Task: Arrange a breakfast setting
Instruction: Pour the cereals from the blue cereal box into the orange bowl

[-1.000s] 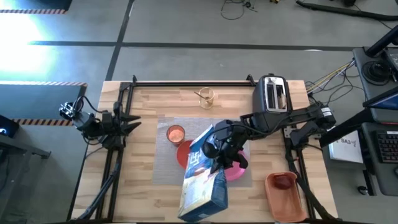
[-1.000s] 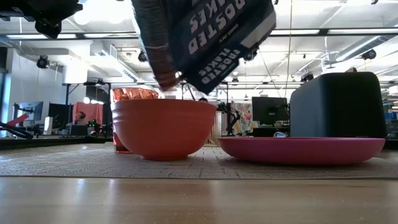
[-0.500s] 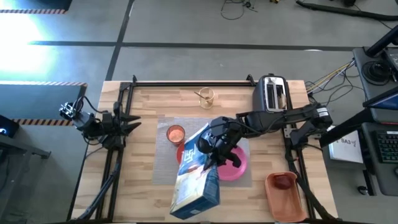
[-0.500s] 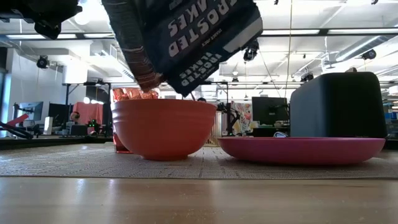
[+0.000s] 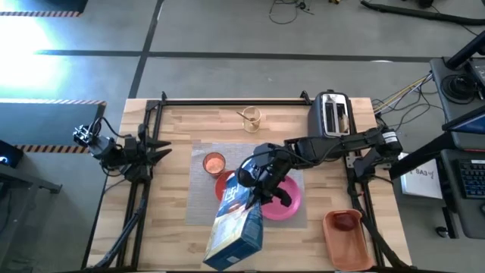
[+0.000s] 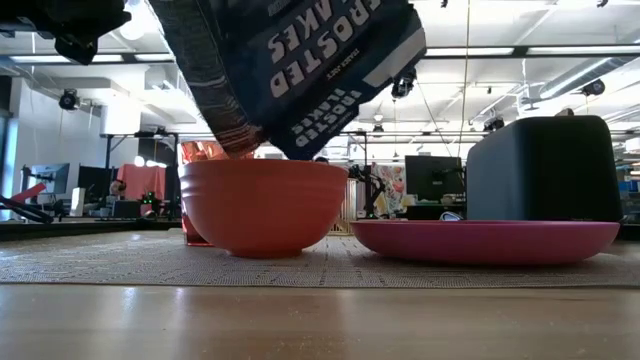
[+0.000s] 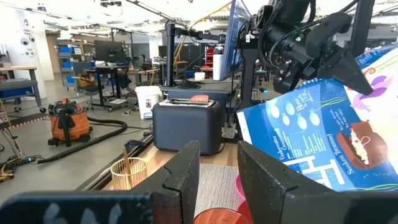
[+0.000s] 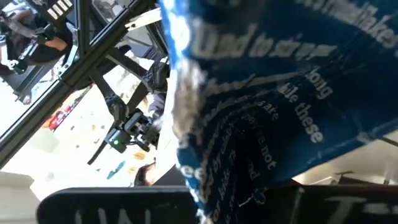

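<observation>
Orange bowl (image 5: 226, 184) below right hand (image 5: 254, 182)

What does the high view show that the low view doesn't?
Only the high view shows the right gripper holding the cereal box, the orange tray and the toast slice in the toaster. Only the low view shows the box's upside-down lettering tipped just over the bowl's rim. Both share the orange bowl, pink plate, placemat and toaster.
</observation>
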